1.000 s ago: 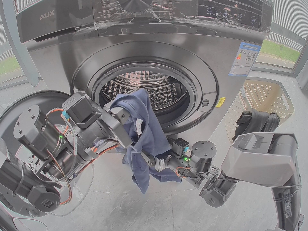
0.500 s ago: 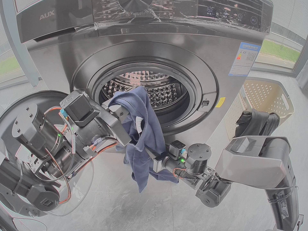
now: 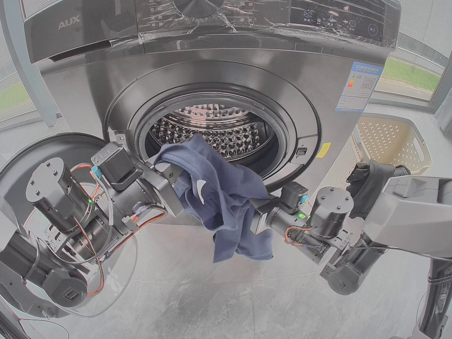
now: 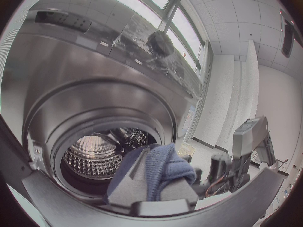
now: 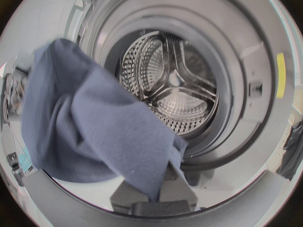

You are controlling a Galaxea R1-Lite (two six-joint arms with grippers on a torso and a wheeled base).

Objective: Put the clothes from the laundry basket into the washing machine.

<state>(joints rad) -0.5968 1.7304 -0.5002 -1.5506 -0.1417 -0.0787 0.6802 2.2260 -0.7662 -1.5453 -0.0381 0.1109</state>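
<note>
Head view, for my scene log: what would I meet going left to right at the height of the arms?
Open washer door → left tool → navy shirt → right tool → laundry basket.

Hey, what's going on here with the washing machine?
A two-armed robot is loading laundry. Its left gripper and right gripper both pinch a blue shirt, held spread before the open washing machine, not yet inside the drum. A dark garment hangs over the laundry basket beside it.
</note>
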